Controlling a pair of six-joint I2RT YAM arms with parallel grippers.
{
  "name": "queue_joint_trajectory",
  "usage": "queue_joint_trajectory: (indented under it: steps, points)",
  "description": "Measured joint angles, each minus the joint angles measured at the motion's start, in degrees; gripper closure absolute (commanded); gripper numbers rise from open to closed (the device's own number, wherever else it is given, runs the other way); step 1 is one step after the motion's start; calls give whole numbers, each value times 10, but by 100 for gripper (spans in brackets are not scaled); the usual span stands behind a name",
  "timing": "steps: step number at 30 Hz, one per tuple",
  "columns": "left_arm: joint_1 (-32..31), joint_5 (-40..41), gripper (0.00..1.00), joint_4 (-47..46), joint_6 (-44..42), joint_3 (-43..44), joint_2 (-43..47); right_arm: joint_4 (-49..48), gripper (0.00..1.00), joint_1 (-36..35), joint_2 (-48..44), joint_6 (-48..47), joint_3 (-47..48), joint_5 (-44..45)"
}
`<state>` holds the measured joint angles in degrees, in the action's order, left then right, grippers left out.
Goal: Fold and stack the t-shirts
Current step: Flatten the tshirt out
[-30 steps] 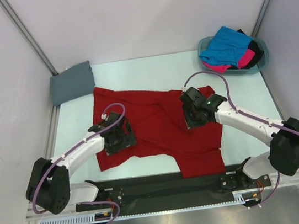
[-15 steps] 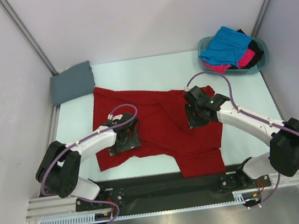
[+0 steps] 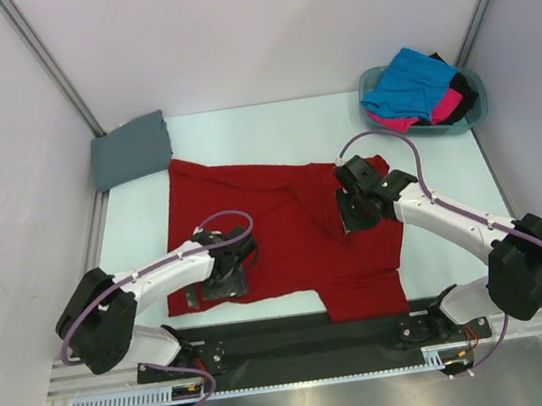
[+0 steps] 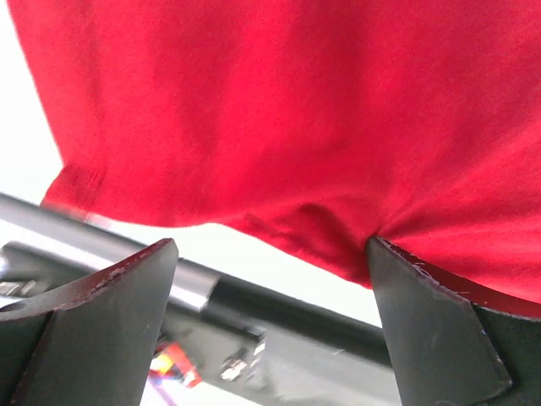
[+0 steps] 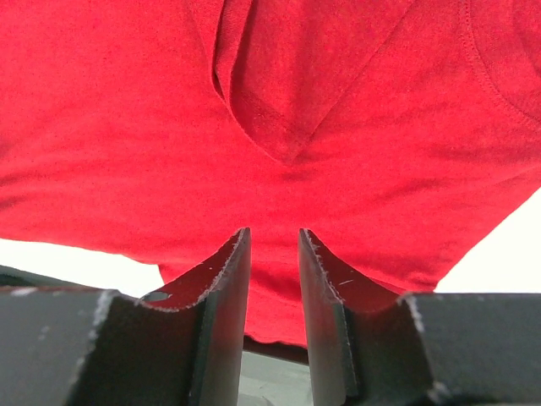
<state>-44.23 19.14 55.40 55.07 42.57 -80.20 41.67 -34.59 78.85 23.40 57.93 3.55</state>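
Pale tabletop [image 3: 241, 131], white walls: a deep red t-shirt [image 3: 282, 211] lies spread out, both grippers low on it.
At the shirt's near hem sits the left gripper [image 3: 217, 283], fingers wide apart; over mid-shirt hovers the right gripper [image 3: 356, 213], fingers almost together with a slit between, and whether they pinch cloth I cannot tell. The grey t-shirt [image 3: 130, 150] lies folded at the far left corner; the blue t-shirt [image 3: 406, 83], pink t-shirt [image 3: 444, 103] and black t-shirt [image 3: 463, 88] heap in the teal basket [image 3: 476, 111] far right.
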Motion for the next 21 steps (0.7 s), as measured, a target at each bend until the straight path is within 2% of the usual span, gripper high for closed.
queue_joint_trajectory:
  steps: [7, 12, 15, 21]
  points:
    - [-35, 26, 0, 120, 20, 17, 19, 0, 64, 0, 0, 1, -4, -4]
    - [-40, 55, 0, 156, 18, 61, 50, -7, 61, 0, 0, 1, -5, -2]
    - [-40, 75, 0, 125, 1, 111, 68, -19, 55, 2, 0, -1, -4, 6]
    - [-17, 124, 0, -25, -103, 202, 62, -67, 50, 36, 17, -13, 41, -2]
